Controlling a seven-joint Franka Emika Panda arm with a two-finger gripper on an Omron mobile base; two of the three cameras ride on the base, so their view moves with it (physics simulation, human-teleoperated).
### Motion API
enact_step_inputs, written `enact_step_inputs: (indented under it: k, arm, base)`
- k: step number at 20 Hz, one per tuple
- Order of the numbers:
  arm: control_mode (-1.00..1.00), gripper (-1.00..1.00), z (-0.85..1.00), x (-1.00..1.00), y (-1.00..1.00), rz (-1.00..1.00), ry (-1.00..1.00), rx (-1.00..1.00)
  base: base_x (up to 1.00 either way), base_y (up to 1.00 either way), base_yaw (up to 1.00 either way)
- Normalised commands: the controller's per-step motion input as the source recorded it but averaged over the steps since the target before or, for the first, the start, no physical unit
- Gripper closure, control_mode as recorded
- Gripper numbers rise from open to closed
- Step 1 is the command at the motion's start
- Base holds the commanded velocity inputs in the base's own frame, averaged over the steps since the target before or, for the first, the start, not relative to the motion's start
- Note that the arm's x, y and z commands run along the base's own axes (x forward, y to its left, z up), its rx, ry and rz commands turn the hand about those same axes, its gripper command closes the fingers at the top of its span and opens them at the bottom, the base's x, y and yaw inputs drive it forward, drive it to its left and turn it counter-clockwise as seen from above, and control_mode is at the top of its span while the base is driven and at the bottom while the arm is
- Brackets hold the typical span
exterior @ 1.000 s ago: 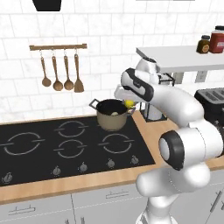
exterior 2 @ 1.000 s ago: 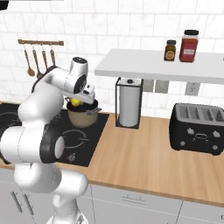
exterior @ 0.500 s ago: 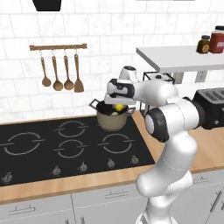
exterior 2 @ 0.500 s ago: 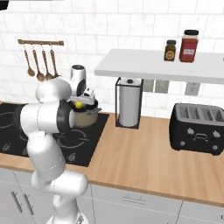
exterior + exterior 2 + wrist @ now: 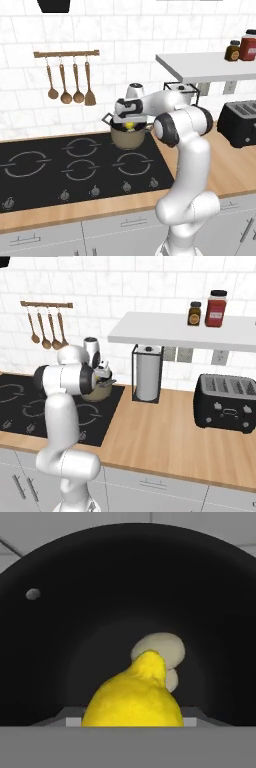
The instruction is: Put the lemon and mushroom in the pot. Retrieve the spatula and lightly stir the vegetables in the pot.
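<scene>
The tan-brown pot (image 5: 129, 140) stands at the back right of the cooktop, and its side also shows past my arm (image 5: 103, 390). My gripper (image 5: 128, 120) hangs at the pot's mouth, shut on the bright-yellow lemon (image 5: 129, 125). In the hand view the lemon (image 5: 132, 699) sits close between my fingertips, inside the pot's dark interior (image 5: 125, 577). The pale mushroom (image 5: 160, 649) lies on the pot's bottom just beyond the lemon. The teal-handled spatula is out of view.
A rail of wooden utensils (image 5: 67, 85) hangs on the wall left of the pot. A paper towel holder (image 5: 147, 373) stands right of the pot under a white shelf (image 5: 185, 331) with two jars. A black toaster (image 5: 227, 403) sits further right. The black cooktop (image 5: 75, 165) spreads to the left.
My hand has swung left from the pot's right rim to over its mouth, carrying the lemon down into the opening. The pot has stayed put.
</scene>
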Motion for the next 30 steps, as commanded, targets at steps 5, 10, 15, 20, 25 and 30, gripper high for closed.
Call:
enact_step_inputs:
  k: [5,10,15,20,25,30]
  arm:
    - [-1.0,-1.0,-0.3,0.52,0.02,0.0,0.01,-0.02]
    - [-1.0,-1.0,-0.01,0.08,0.0,0.0,0.0,0.0]
    - [-1.0,-1.0,0.04,-0.2,-0.04,0.0,0.0,0.0]
    - [-1.0,-1.0,0.55,-0.6,-0.03,0.0,-0.03,0.0]
    - [-1.0,-1.0,0.98,-1.0,-0.18,0.0,-0.13,0.05]
    - [-1.0,-1.0,0.84,-1.0,-0.25,0.0,0.0,0.04]
  base:
    - [0.0,0.0,0.0]
    - [0.0,0.0,0.0]
    - [0.0,0.0,0.0]
    - [0.0,0.0,0.0]
    - [0.0,0.0,0.0]
    - [0.0,0.0,0.0]
